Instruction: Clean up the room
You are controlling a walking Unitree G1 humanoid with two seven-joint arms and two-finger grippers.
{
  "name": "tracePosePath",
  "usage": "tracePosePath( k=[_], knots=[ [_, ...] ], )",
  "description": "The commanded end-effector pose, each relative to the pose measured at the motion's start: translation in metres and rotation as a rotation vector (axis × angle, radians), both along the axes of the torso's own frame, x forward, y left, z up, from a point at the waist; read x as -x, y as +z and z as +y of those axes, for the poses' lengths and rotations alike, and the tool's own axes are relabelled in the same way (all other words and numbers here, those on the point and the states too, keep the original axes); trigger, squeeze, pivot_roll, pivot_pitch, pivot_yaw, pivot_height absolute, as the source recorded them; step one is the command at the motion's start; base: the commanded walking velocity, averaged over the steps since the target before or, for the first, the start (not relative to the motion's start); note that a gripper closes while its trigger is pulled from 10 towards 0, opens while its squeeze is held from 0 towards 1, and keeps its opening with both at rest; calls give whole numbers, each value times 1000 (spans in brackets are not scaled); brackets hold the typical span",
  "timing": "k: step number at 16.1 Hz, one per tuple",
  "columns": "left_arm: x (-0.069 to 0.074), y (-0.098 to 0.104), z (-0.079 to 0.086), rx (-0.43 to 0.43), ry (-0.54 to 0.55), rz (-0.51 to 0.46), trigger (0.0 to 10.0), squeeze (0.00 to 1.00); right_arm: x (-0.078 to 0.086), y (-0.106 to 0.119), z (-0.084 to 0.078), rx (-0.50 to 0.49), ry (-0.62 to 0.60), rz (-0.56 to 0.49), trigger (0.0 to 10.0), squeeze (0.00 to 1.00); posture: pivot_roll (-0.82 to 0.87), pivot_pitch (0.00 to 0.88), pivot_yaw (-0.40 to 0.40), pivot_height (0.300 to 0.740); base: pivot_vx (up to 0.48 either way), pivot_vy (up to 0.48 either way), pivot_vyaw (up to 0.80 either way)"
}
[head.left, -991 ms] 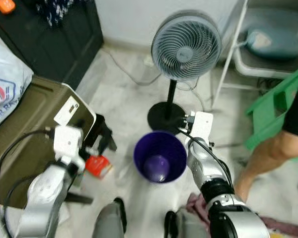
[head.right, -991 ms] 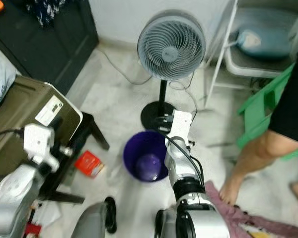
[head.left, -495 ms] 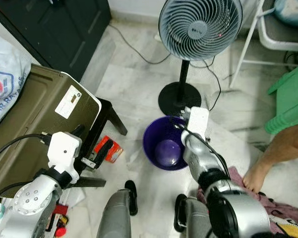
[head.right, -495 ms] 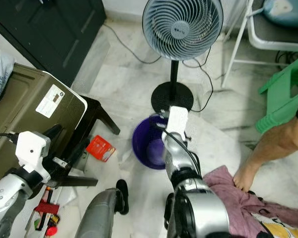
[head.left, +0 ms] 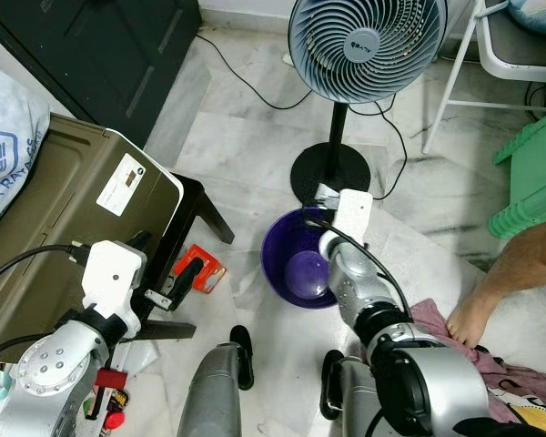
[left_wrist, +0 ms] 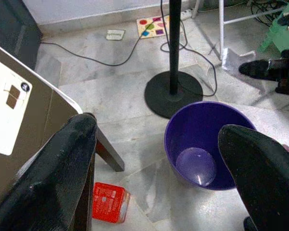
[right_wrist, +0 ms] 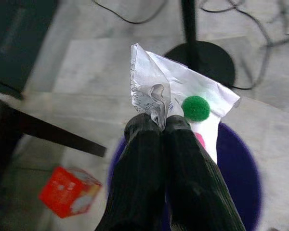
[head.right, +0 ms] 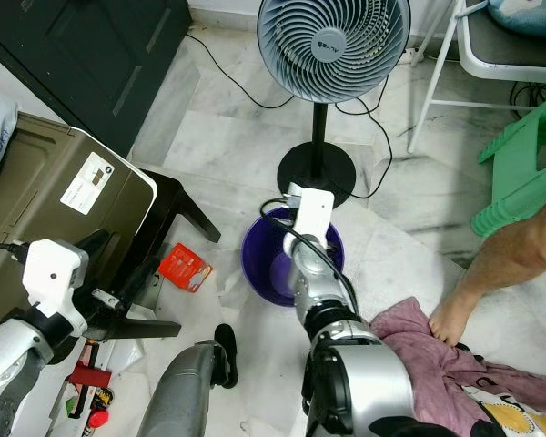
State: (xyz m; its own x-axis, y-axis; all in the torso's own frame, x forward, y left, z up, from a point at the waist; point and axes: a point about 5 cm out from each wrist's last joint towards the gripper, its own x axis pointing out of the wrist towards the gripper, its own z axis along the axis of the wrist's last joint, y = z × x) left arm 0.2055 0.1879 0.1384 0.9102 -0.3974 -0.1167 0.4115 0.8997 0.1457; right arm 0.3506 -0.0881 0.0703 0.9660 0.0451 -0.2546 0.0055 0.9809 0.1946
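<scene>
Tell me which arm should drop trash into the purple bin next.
Right. The right gripper has its jaws shut on a crumpled wrapper directly above the purple bin. The left gripper is open, holds nothing, and sits off to the side near the red box.

The white sack [head.left: 7, 155] at the left edge is showing part of a red and blue print with the letters "SAR RAY" legible. The fan [head.left: 368, 43] is carrying a small hub badge too small to read. The white label [head.left: 129, 183] on the olive case [head.left: 50, 228] is bearing marks that cannot be read. The crumpled paper [right_wrist: 176, 91] is showing faint illegible writing.
</scene>
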Motion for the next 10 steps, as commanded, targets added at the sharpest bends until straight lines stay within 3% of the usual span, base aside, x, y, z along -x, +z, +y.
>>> tracePosePath(
  k=[1, 2, 3, 4, 10],
  knots=[
    [2, -2, 4, -12, 22, 16, 10000, 0, 6, -8, 11, -14, 35, 29, 10000, 0, 275, 356, 127, 740, 0, 0, 0],
    [2, -1, 3, -9, 25, 15, 10000, 0, 7, -9, 11, -14, 40, 28, 10000, 0, 276, 356, 127, 740, 0, 0, 0],
    [3, -1, 0, -4, 24, 14, 10000, 0, 9, -12, 11, -18, 42, 35, 10000, 612, 277, 356, 126, 740, 0, 0, 0],
    [4, -1, -1, -2, 22, 15, 10000, 0, 10, -14, 11, -25, 42, 44, 10000, 1000, 277, 356, 125, 740, 0, 0, 0],
    [-2, -4, -4, -4, 47, 4, 10000, 0, 7, -10, 6, -34, 38, 19, 10000, 1000, 257, 345, 127, 740, 0, 0, 0]
  ],
)
